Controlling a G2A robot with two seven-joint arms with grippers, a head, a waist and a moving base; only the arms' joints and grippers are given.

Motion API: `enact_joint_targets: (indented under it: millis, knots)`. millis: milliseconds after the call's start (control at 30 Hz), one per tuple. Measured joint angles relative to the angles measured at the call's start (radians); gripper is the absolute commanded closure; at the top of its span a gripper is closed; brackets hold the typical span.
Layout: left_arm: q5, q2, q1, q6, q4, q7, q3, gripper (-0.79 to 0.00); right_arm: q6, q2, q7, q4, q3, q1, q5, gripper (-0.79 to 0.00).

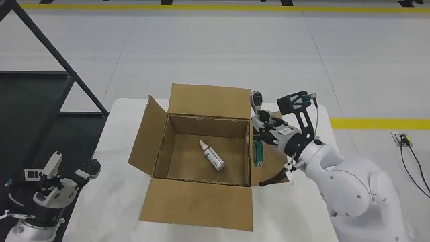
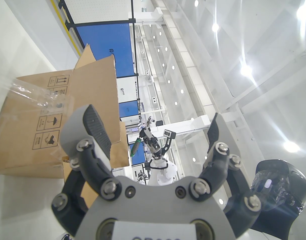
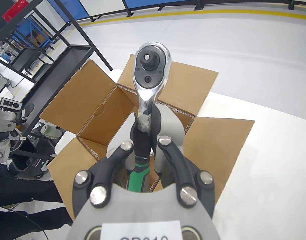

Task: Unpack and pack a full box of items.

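Cardboard box [image 1: 198,205] flaps open, spray bottle [image 1: 211,154] lying on its floor. Right gripper [image 3: 145,131] clamped on ratchet wrench [image 3: 152,68] neck, above box's right wall, probably clearing the rim. Left gripper [image 2: 155,129] wide open, empty, parked aside.

COUNT | worktop [image 1: 121,195]: one carrying everything | cardboard box [image 1: 199,205]: one standing open, four flaps folding outward | spray bottle [image 1: 211,155]: one lying inside the box | ratchet wrench [image 3: 152,71]: one being gripped | tools: two showing, left tool [image 2: 154,121], right tool [image 3: 146,126]
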Motion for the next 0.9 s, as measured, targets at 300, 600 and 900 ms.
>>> enact_joint_targets:
  millis: [300,600,900]
  knots:
    - [0.000,0.000,0.000,0.000,0.000,0.000,0.000,-0.785,-0.174,-0.023,-0.045,0.162,-0.204,0.171,-0.049,0.000]
    - [0.000,0.000,0.000,0.000,0.000,0.000,0.000,-0.785,-0.223,-0.118,0.103,0.541,-0.523,0.536,0.055,0.000]
    - [0.000,0.000,0.000,0.000,0.000,0.000,0.000,-0.785,-0.272,-0.246,0.149,0.887,-0.766,0.756,0.139,0.000]
